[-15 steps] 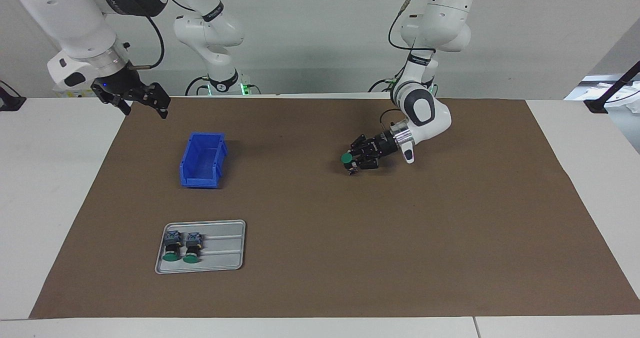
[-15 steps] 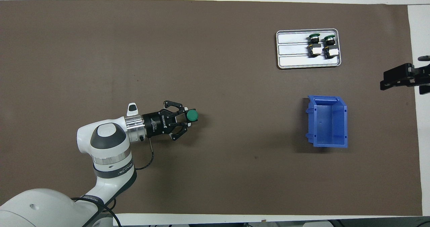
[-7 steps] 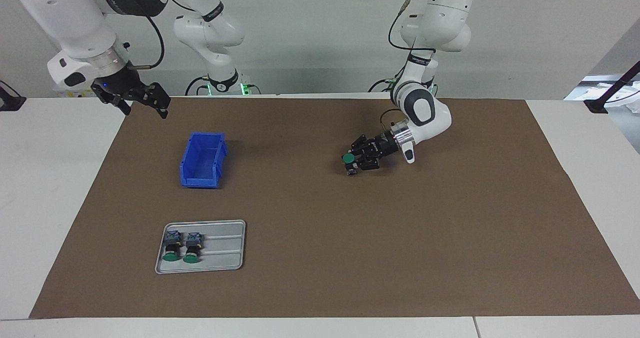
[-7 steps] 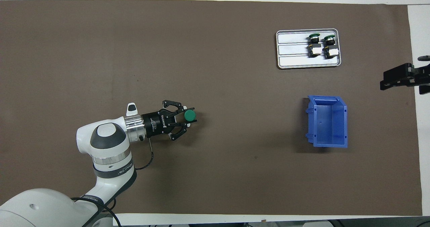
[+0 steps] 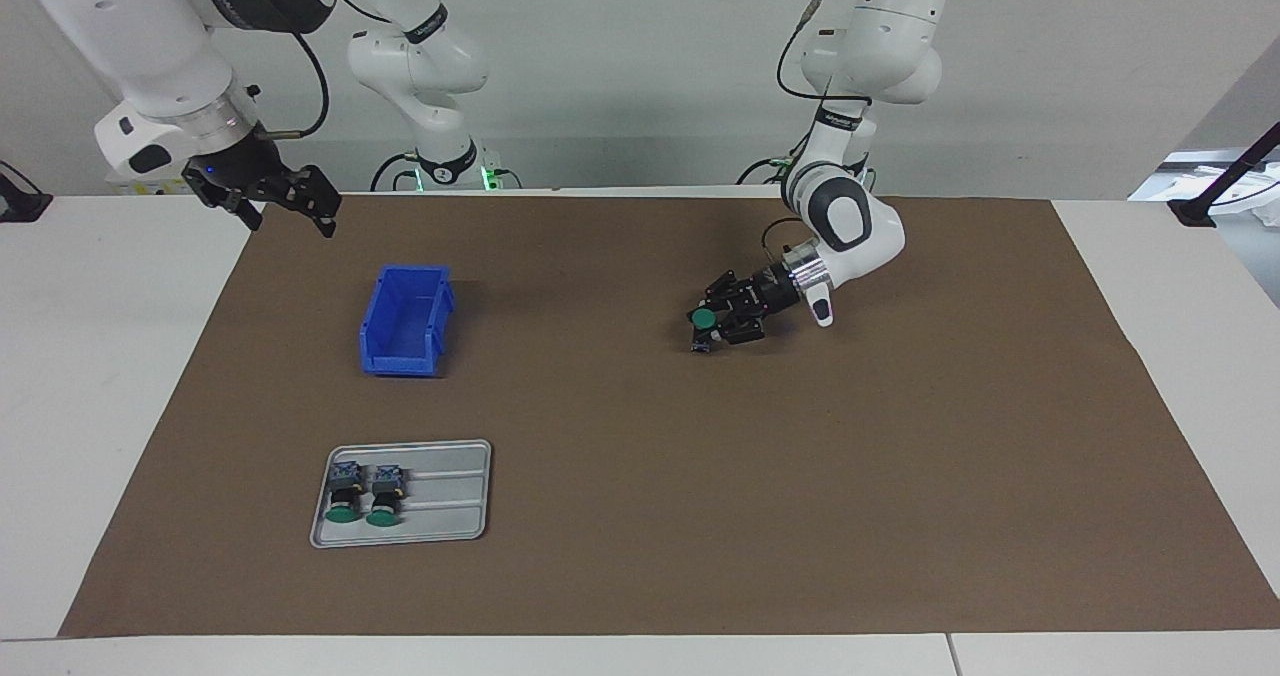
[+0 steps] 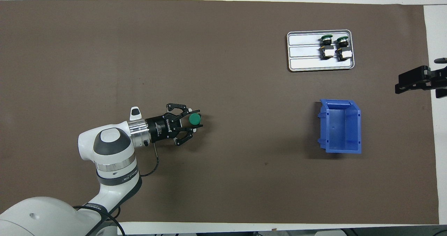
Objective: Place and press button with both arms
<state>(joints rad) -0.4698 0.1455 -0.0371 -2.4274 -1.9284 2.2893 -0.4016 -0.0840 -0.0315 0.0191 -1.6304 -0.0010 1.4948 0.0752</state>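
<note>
While the right arm waits, the left gripper [image 5: 712, 328] sits low over the brown mat [image 5: 900, 476], reaching in sideways from a white jointed arm with a silver wrist ring. Its black fingers bracket the button [image 5: 704, 321]; whether they clamp it or have let go, cannot tell. Button stands upright on the mat: round green mushroom cap on top, dark body below, roughly mid-table toward the left arm's end. In the overhead view the cap [image 6: 194, 119] reads as a smooth green disc between the finger links.

Right gripper [image 5: 275, 203] hangs in the air over the mat's edge at the right arm's end of the table, black fingers spread apart, holding nothing.

Blue plastic bin [image 5: 404, 320], rectangular, open top, ribbed walls, sits on the mat toward the right arm's end. Farther from the robots than the bin lies a shallow grey metal tray [image 5: 450, 501] with rounded corners and raised ridges. Two more buttons [image 5: 362, 494] lie on their sides in it, side by side, green caps pointing away from the robots, grey-blue block ends toward them.

Mat is matte, flat, paper-like; white tabletop [image 5: 90, 406] shows around it.
</note>
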